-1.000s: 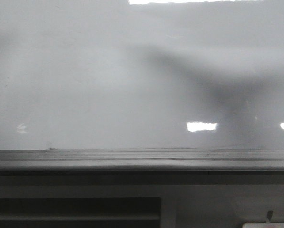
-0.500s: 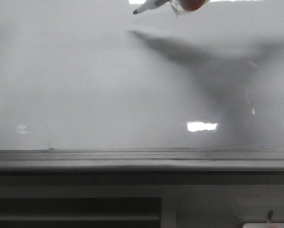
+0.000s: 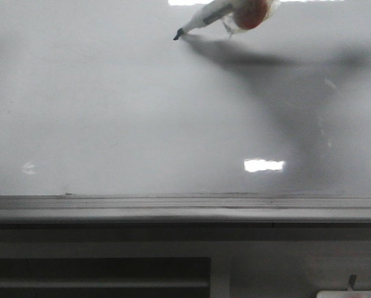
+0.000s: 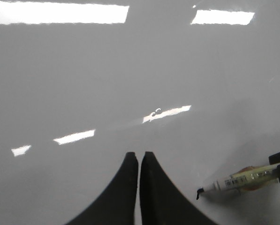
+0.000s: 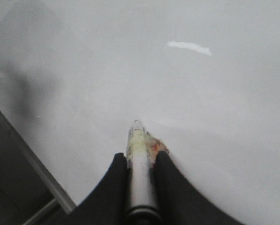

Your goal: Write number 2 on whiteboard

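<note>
The whiteboard fills most of the front view, glossy grey-white, with its grey ledge along the lower edge. My right gripper is shut on a white marker with red-orange wrapping. In the front view the marker comes in from the top edge, and its black tip is at the board. In the left wrist view the marker shows a short black mark at its tip. No whole number 2 shows. My left gripper is shut and empty, held back from the board, out of the front view.
Ceiling lights reflect on the board. The arm's dark shadow falls across the right half. Below the ledge is a dark slatted panel and a white object's edge at the bottom right.
The marker came into view from the top edge and moved down; its tip has gone from off the board to touching it. The shadow shifted with it.
</note>
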Controlling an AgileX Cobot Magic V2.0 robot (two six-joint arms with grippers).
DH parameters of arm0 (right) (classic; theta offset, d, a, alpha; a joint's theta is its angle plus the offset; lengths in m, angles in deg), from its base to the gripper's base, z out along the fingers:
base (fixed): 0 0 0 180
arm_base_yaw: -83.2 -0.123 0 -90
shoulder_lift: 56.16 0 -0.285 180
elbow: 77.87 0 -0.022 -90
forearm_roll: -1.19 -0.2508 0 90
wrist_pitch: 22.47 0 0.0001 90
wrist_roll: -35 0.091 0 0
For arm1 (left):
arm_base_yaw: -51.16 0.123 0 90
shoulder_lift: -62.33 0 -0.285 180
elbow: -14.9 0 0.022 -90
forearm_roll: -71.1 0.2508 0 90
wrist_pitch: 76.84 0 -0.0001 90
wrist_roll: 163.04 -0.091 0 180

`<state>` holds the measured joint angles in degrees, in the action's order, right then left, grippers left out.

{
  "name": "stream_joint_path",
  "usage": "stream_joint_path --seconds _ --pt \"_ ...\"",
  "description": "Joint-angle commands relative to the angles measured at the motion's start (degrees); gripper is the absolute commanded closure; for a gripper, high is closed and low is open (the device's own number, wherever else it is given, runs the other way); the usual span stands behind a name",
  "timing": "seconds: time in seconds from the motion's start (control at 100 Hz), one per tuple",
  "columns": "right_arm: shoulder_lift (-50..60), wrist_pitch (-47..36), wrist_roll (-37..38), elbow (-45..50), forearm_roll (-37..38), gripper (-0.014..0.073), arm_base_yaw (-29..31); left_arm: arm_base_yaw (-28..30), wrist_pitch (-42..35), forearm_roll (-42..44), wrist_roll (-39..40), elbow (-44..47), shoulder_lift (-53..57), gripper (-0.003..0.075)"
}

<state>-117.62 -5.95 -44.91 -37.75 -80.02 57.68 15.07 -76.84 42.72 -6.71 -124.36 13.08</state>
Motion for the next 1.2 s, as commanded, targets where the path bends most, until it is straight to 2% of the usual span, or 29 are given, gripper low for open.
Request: stream_joint_path --seconds 0.0,0.17,0.42,0.63,0.89,1.03,1.189 --pt "2.09 -8.07 -0.90 -1.26 -1.93 0.0639 0.40 0.18 -4.05 -0.39 0.42 -1.67 0.13 0.0741" --pt "5.91 -13.04 -0.90 1.17 -2.16 0.0639 0.51 0.18 -4.13 -0.29 0.42 -1.67 0.13 0.0741" --pt "10.30 -13.39 -0.90 7.32 -5.98 0.0639 0.51 0.18 -4.27 -0.29 0.42 -1.67 0.13 0.0741" --pt "10.41 -6.53 -0.90 9.84 -7.02 0.0639 0.51 0.18 -4.27 -0.29 0.42 -1.67 0.13 0.0741" --pt "3.75 1.00 -0.90 9.83 -7.09 0.0639 0.51 0.18 -4.27 -0.29 0.42 -1.67 0.13 0.0741" --pt "0.32 3.54 -0.90 9.83 -7.09 0.0639 0.51 0.18 -4.27 -0.29 0.42 -1.67 0.13 0.0741" --pt "0.35 2.87 -0.90 9.83 -7.09 0.0639 0.51 0.18 -4.27 -0.29 0.42 -1.67 0.13 0.0741"
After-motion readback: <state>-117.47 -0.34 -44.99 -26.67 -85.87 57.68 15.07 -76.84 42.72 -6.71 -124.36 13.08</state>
